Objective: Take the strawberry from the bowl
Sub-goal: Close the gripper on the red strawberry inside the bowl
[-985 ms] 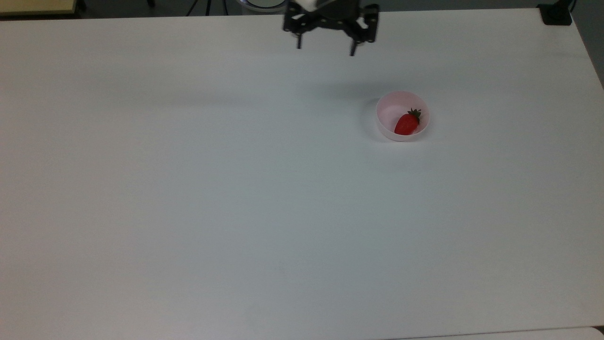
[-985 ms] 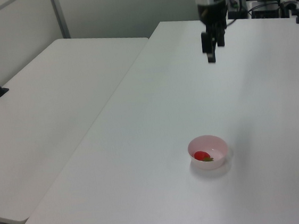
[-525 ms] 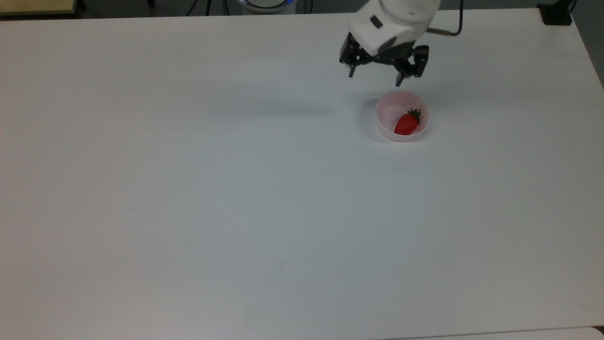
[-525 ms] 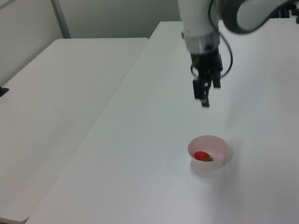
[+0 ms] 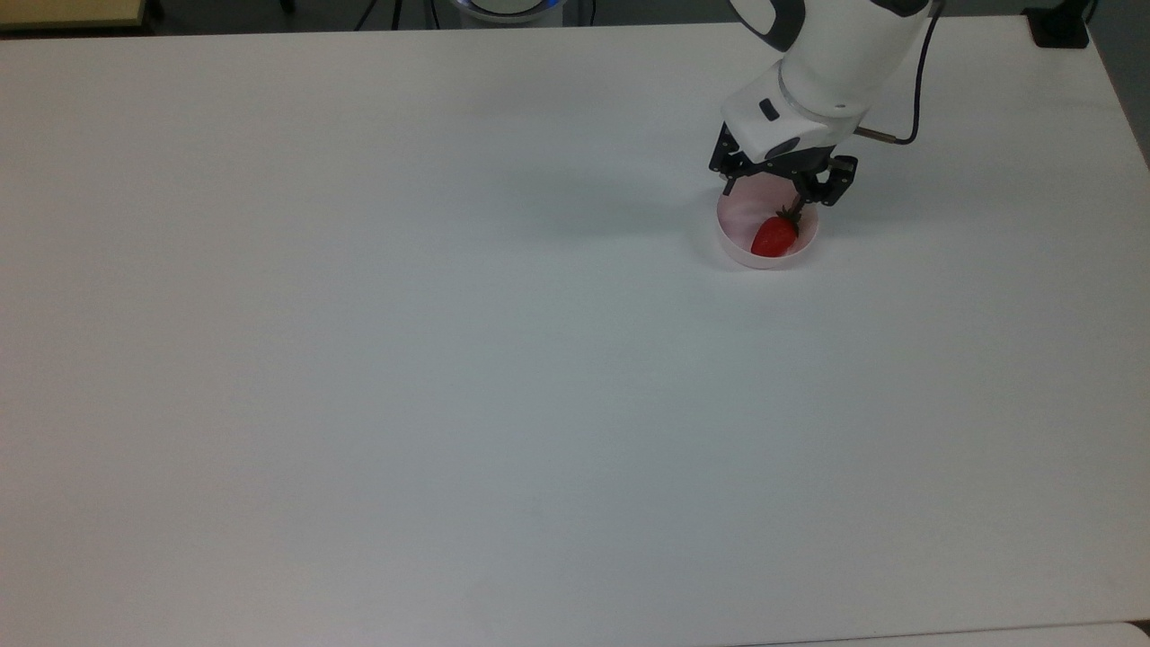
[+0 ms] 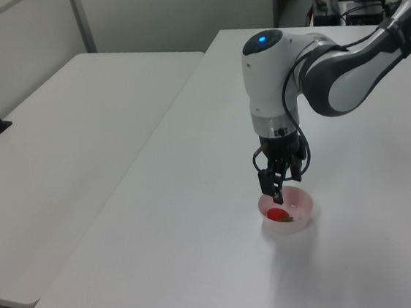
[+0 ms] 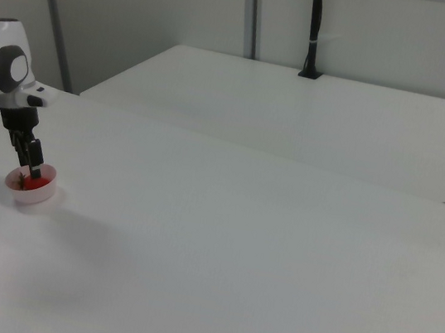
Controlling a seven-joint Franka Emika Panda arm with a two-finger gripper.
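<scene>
While it lies on its side inside the bowl, the small bright red cone-shaped strawberry (image 5: 774,236) shows a dark green leafy cap that points toward the top view's upper right, with its red tip toward the top view's lower left. Its skin looks smooth and evenly coloured. In the left view the strawberry (image 6: 276,214) sits low against the bowl's floor, and in the right view it (image 7: 31,183) appears as a red spot within the rim.

It is the one thing held in the small round pale pink translucent plastic bowl (image 5: 738,250), which has low straight sides and stands on the wide white table (image 5: 449,359). The bowl (image 6: 303,211) is also seen in the left view, and in the right view the bowl (image 7: 37,194) stands near the table's left edge.

Above the bowl's far rim hangs the black two-finger gripper (image 5: 764,199) of the white robot arm (image 5: 827,63), its jaws spread apart and grasping nothing, one finger close beside the leafy cap. The gripper (image 6: 278,187) points downward in the left view.
</scene>
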